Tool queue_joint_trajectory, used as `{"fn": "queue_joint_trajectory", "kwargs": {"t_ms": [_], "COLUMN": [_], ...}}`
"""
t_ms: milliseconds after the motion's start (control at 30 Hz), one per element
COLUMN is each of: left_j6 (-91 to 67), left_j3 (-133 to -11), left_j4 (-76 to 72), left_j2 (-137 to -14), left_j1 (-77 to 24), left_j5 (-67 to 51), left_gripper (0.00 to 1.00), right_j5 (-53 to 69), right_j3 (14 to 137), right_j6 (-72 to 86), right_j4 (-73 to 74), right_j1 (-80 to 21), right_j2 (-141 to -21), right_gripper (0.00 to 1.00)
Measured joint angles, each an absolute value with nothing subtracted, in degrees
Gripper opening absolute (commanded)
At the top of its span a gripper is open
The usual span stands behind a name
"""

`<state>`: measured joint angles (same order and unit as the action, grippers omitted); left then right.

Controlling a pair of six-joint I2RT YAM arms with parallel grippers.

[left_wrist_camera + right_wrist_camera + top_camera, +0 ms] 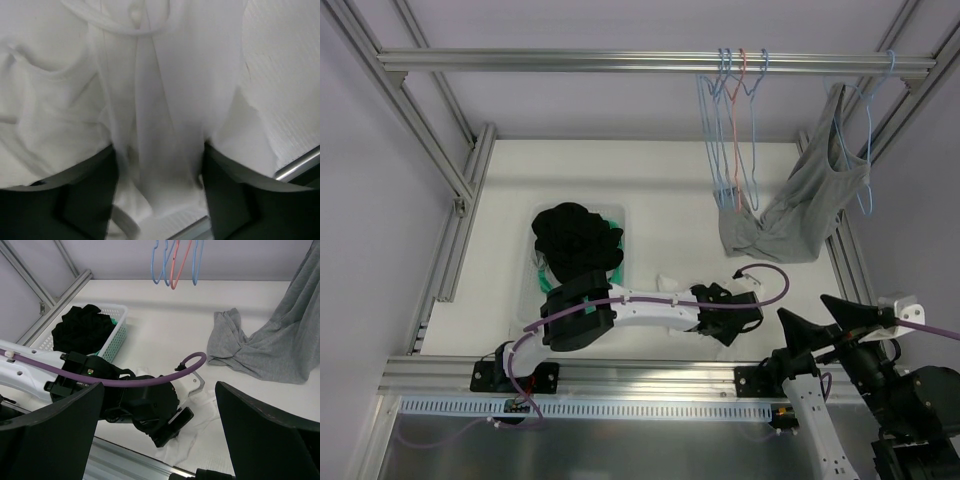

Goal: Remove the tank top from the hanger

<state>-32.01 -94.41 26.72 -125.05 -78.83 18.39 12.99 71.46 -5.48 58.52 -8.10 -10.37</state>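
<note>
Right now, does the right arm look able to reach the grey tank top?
Probably yes. The right gripper is open and empty, and nothing stands between it and the grey tank top.

Tank top (810, 205): grey, sleeveless. One strap caught on pale blue hanger (867, 200), body draping diagonally, lower part bunched on the bench (650, 180), far right.

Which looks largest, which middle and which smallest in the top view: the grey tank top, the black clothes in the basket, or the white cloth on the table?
1. grey tank top, which hangs nearer the camera, so it may look larger than it is
2. black clothes
3. white cloth, partly hidden, true size unsure
</note>
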Motion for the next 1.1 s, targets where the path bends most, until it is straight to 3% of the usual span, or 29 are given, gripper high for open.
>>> {"fn": "queue_joint_trajectory", "kwargs": {"t_ms": [33,67,133,200,233,667,1100], "left_j6": [-32.62,-33.21,-33.87,-34.41,-34.81,-36.29,-27.49], "left_j3": [-94.17,-93.89,-93.30,-92.40,-91.79,-80.18,-83.35], "left_j4": [26.28,25.80,24.93,24.01,23.55,27.86,28.80], "left_j2": [-125.05,-125.05,-124.97,-124.57,-124.20,-109.43,-88.23], "left_j1": [-78.83,-78.94,-79.18,-79.22,-79.44,-79.46,-78.61], "left_j5": [18.74,19.22,20.29,21.10,21.52,26.94,35.22], "left_gripper": [0.40,0.36,0.19,0.10,0.00,0.00,0.00], "right_j5": [13.08,13.17,13.26,13.26,13.23,12.93,12.84], "right_j3": [71.75,72.12,73.01,73.73,74.06,74.61,74.54], "right_j6": [-5.48,-5.48,-5.50,-5.48,-5.50,-5.61,-5.61], "right_j4": [58.63,58.78,58.94,58.98,58.98,59.02,59.02], "right_j1": [-8.10,-8.10,-8.10,-8.10,-8.10,-8.10,-8.10], "right_j2": [-10.17,-9.98,-9.58,-9.17,-8.95,-8.29,-8.23], "right_gripper": [1.00,1.00,0.99,1.00,1.00,1.00,0.99]}}
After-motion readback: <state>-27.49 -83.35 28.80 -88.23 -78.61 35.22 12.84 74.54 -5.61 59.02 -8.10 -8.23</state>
